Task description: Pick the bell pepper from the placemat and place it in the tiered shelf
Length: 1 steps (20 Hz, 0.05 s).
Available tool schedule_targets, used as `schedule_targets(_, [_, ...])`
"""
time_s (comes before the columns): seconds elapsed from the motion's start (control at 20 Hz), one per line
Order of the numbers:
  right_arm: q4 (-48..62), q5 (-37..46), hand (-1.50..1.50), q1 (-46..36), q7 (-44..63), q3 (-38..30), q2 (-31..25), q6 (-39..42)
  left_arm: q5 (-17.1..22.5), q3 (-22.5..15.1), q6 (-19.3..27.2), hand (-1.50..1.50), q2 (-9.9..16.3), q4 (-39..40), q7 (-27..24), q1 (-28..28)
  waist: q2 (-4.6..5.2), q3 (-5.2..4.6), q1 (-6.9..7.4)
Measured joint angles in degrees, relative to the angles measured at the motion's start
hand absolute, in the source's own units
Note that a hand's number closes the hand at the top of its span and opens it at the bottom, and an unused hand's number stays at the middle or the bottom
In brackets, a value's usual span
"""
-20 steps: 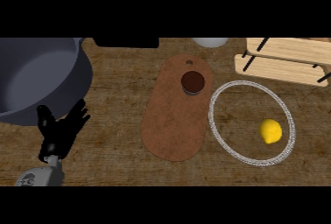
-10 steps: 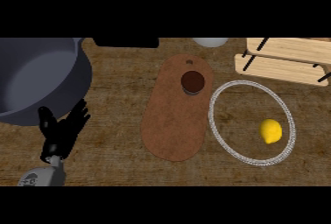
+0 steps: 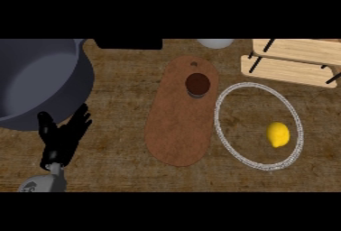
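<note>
A small yellow bell pepper [image 3: 278,134] lies on a round brown placemat with a pale braided rim [image 3: 226,140], at the right of the counter. The tiered shelf [image 3: 293,61], light wood with black posts, stands at the top right, just beyond the placemat. My left hand [image 3: 63,137] rests open at the lower left, fingers up, far from the pepper and just in front of a big pot. The right hand does not show.
A large dark grey pot [image 3: 36,81] fills the upper left. A long brown cutting board [image 3: 183,119] lies in the middle with a small dark cup [image 3: 198,85] on its far end. A pale bowl [image 3: 214,43] and a black object [image 3: 128,43] sit at the back edge.
</note>
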Motion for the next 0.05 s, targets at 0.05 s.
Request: schedule_targets(0.05, [0.16, -0.4, -1.5, 0.71, -0.23, -0.33, -0.94, 1.08, -0.12, -0.1, 0.2, 0.0, -0.11, -0.13, 0.24, -0.01, 0.0, 0.0, 0.0])
